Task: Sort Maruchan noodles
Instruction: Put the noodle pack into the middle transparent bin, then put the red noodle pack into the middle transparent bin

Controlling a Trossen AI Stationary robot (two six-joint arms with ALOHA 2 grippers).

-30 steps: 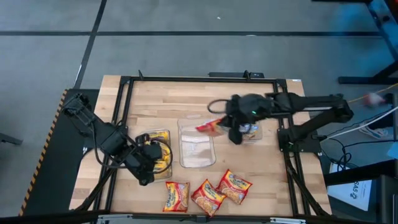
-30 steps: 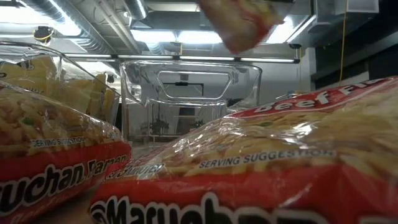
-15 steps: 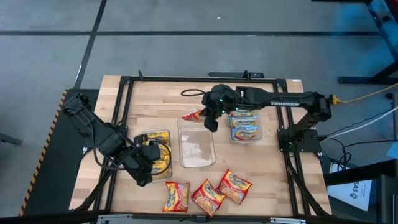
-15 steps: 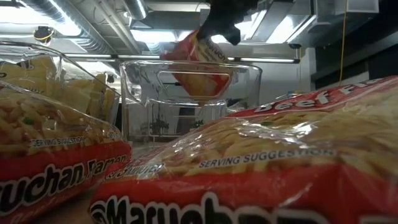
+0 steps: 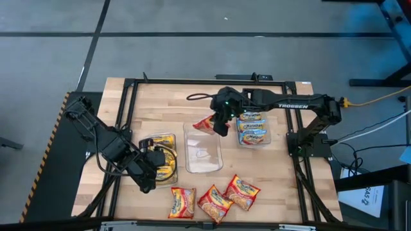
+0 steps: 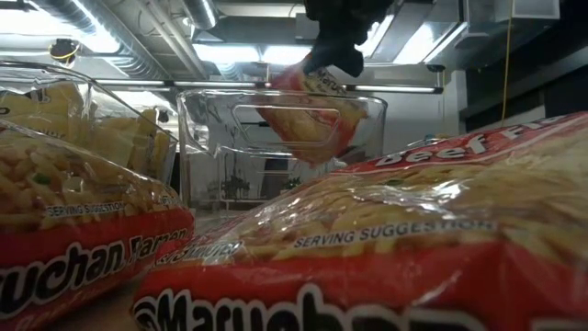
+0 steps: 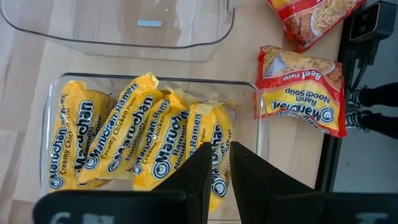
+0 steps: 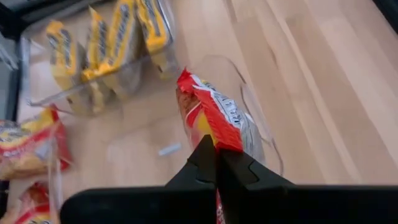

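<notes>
The right gripper point(image 5: 219, 125), jaws pinching a red noodle packet point(image 5: 205, 124) by its edge, hangs it over the empty middle tray point(image 5: 203, 160), likely to drop it there. The left gripper point(image 7: 215, 163) hovers over the yellow packets point(image 7: 134, 140); its jaws seem slightly parted, holding nothing.
</notes>
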